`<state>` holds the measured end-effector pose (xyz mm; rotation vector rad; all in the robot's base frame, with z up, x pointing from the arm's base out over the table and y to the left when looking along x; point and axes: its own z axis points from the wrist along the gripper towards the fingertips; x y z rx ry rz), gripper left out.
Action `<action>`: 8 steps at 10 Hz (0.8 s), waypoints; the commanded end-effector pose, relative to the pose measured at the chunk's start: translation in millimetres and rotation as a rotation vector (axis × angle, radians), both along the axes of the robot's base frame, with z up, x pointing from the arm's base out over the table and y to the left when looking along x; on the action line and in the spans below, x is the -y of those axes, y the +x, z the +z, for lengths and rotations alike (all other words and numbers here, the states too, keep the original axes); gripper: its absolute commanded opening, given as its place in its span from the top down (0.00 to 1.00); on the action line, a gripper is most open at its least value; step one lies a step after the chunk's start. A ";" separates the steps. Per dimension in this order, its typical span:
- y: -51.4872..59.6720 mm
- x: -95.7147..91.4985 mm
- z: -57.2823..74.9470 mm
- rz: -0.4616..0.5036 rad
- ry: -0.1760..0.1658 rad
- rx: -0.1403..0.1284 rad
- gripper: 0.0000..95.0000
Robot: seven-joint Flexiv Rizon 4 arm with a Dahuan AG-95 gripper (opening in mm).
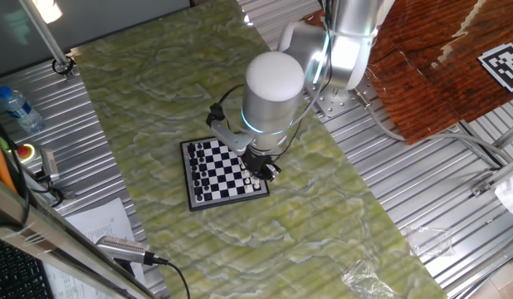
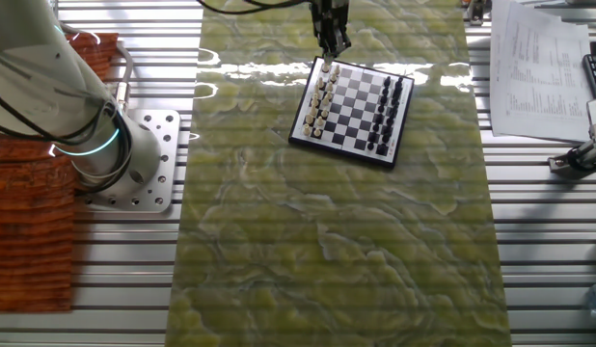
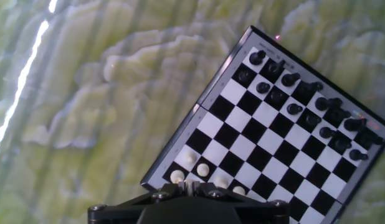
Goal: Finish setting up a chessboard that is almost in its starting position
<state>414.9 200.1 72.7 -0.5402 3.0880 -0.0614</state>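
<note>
Nearest the hand camera sits the dark body of the claw point(image 3: 189, 208) at the bottom edge, its fingertips in sight, close together; just beyond it lies the chessboard point(image 3: 267, 134), flat on the green marbled counter point(image 3: 86, 93), cream pieces point(image 3: 194, 163) along the near side, dark pieces point(image 3: 304, 102) along the far side; from the other fixed view the claw point(image 2: 329, 39) hangs over the board's point(image 2: 354, 106) cream-side corner.
</note>
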 end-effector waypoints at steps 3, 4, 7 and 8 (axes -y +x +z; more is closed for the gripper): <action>-3.9 8.3 -8.2 0.056 0.000 0.013 1.00; -4.5 9.8 -7.7 0.061 0.000 0.012 1.00; -3.8 13.4 -12.8 0.124 0.029 0.017 1.00; -3.6 13.7 -13.9 0.152 0.031 0.014 1.00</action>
